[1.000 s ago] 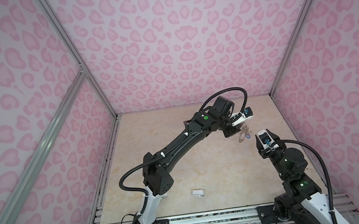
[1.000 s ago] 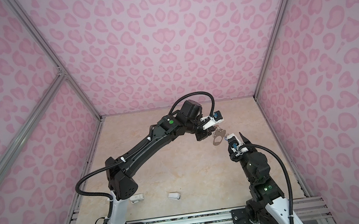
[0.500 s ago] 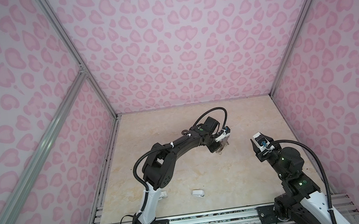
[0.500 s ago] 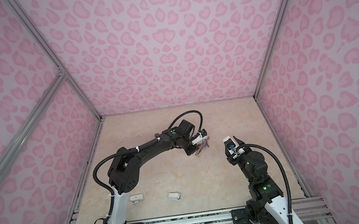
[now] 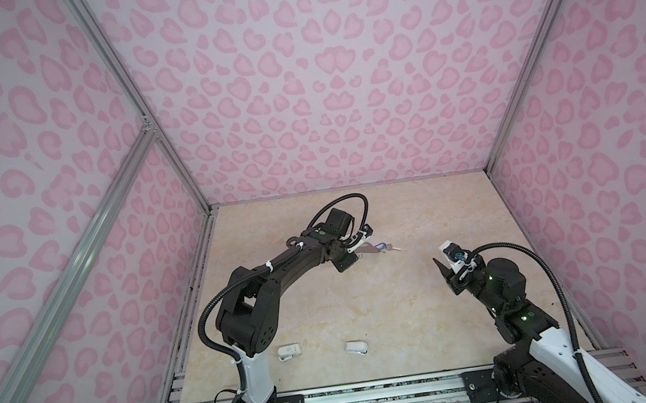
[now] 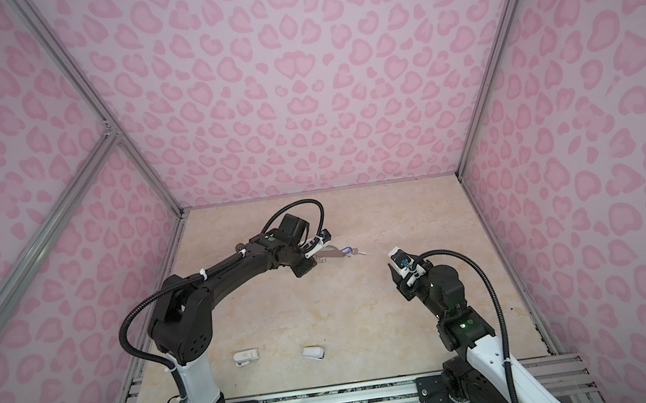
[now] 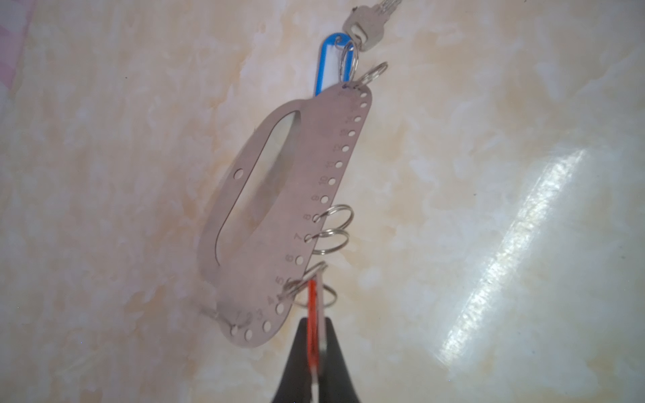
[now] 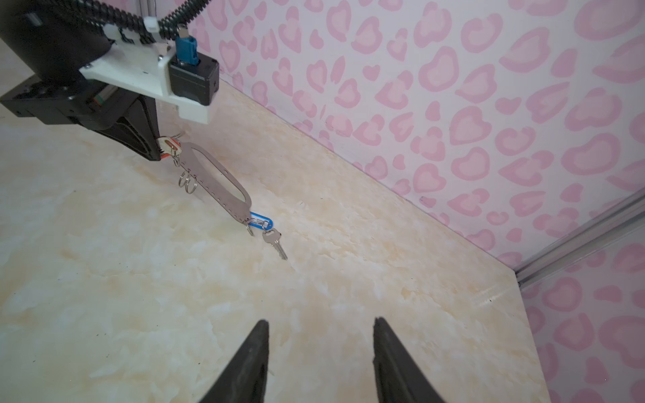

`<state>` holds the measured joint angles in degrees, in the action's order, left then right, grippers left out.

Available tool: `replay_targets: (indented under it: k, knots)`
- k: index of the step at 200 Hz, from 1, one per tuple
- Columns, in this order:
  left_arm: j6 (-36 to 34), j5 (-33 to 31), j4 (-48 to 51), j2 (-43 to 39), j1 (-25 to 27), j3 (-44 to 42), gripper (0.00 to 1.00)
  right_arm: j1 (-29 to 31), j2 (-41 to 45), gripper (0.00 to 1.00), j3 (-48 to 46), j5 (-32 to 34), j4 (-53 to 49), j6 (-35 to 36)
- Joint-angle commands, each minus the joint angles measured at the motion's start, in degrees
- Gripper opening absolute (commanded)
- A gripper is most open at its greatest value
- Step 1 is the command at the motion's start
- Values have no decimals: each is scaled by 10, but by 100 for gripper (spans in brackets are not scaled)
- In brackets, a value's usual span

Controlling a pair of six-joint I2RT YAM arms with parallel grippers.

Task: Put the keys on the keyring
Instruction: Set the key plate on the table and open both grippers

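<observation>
The left fingers (image 7: 296, 366) are pinched shut on the red tag (image 7: 313, 300) ringed to one end of the keyring (image 7: 303, 174), whose other end and blue-tagged key (image 8: 269, 236) lie on the table (image 7: 453, 174), while the right fingers (image 8: 256, 352), part-open and empty, stand well apart from the keyring; the thin tag could slip and drop it.

The left arm (image 5: 279, 266) extends over the table (image 5: 389, 307) toward its far edge, wrist low. The left gripper (image 7: 316, 324) is clamped on the red key tag (image 7: 311, 296). The right arm (image 5: 499, 285) is folded near the right edge. The right gripper (image 8: 321, 321) is raised, jaws apart, empty.
</observation>
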<state>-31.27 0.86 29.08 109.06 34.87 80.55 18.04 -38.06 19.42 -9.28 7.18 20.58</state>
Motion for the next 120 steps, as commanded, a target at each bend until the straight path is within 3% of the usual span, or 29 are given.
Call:
replay_targets:
  k: [1, 120]
  knots:
    - [-46, -37, 13, -14, -4, -20, 3, 4, -12, 48, -2, -1, 31, -9]
    - [-82, -63, 39, -10, -14, -31, 8, 14, -73, 49, 8, -2, 45, -10]
